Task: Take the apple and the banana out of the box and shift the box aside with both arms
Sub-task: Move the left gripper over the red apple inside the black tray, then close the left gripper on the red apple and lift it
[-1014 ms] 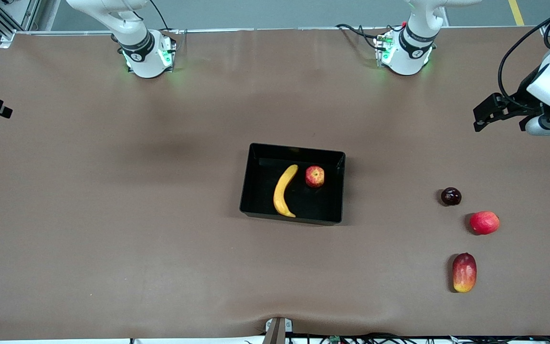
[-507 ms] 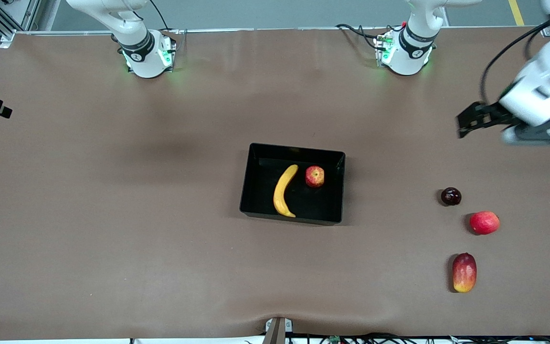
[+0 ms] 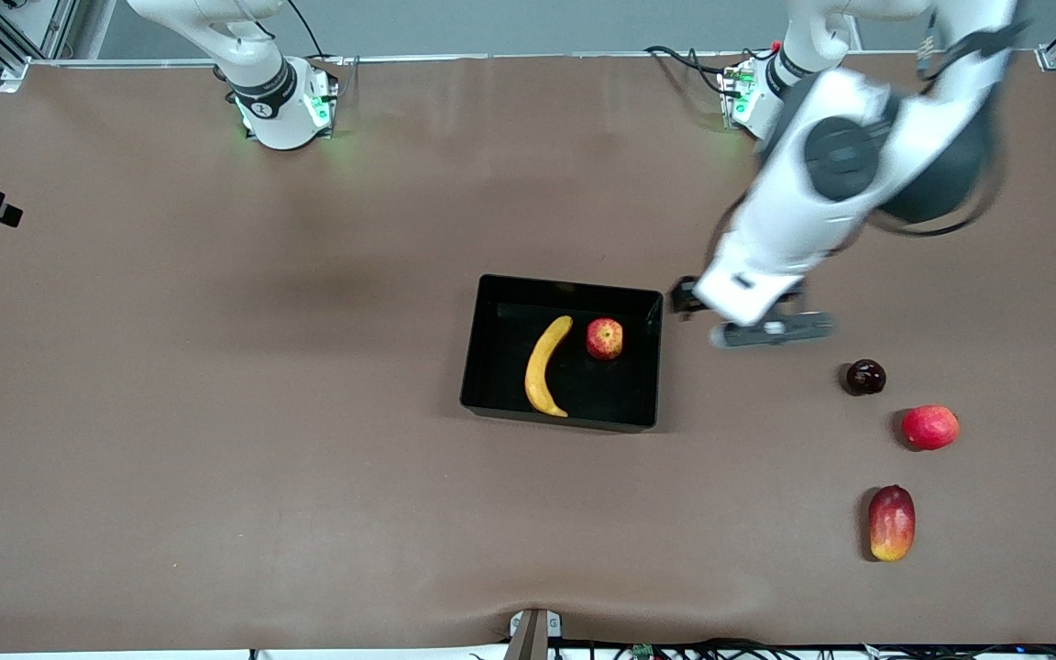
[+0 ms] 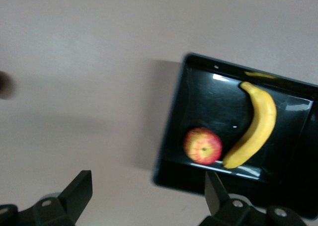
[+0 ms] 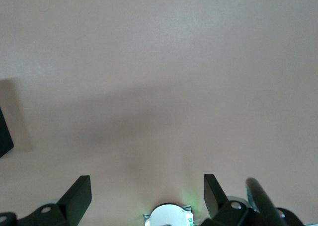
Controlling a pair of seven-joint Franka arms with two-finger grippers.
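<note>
Yellow banana (image 3: pixel 546 367), red yellow-streaked apple (image 3: pixel 604 338), glossy black box (image 3: pixel 491 367), brown table (image 3: pixel 216 412).

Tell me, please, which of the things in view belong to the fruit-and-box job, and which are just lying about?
Part of the job:
- box
- banana in the box
- apple in the box
- left gripper, fingers open, beside the box
- right gripper, fingers open, waiting

Lying about:
- dark plum
- red fruit
- mango

The left tool (image 3: pixel 686 300) has swung in beside the box (image 3: pixel 647 359).
</note>
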